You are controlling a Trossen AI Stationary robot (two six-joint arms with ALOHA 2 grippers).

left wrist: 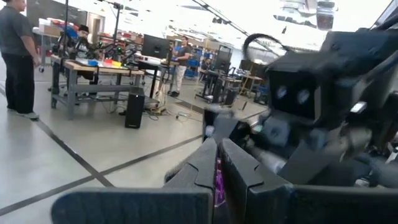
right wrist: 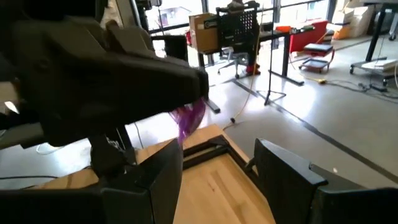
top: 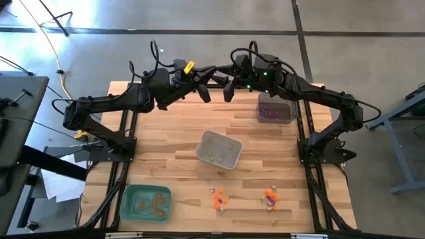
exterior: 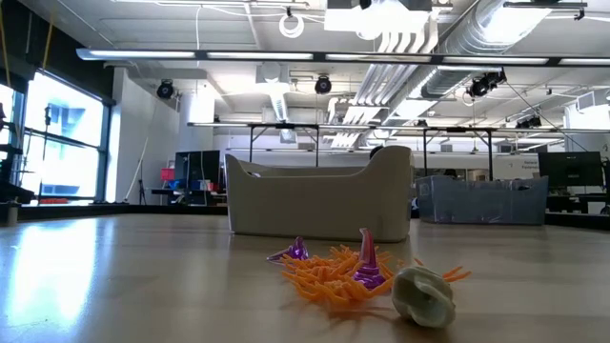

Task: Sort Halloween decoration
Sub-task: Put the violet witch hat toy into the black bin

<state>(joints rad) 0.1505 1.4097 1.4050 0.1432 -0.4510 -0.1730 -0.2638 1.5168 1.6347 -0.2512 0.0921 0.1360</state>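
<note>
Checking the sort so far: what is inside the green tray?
The green tray holds several orange trinkets, seen from above. Their exact count and shapes are too small to tell.

Purple trinket (right wrist: 189,118) pinched aloft, orange-purple-beige trinkets (exterior: 357,276) heaped on table

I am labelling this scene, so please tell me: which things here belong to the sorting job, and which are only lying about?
Job:
- purple trinket pinched in the left gripper
- right gripper, fingers open
- trinket piles
- green tray, grey tray, dark tray

Lying about:
- papers
- yellow cable
- side table
</note>
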